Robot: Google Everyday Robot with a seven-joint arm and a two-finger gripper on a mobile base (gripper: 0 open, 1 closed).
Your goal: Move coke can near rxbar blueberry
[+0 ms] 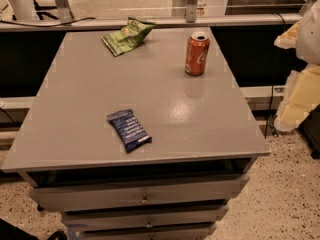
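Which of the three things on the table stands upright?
The coke can, far right; the rxbar blueberry and green bag lie flat. The gripper is right of the table.

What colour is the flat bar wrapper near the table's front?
Dark blue wrapper, white lettering; camera view. Gripper at right, beside the table.

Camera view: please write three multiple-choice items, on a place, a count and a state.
1. Where does the coke can stand? A far right of the table B near left C in a drawer
2. How many things are on the table? A two B three C five
3. The can is A upright B tipped over C held
Key: A, near the far right edge; B, can, rxbar blueberry, green snack bag; A, silver top up. Gripper in view at right.
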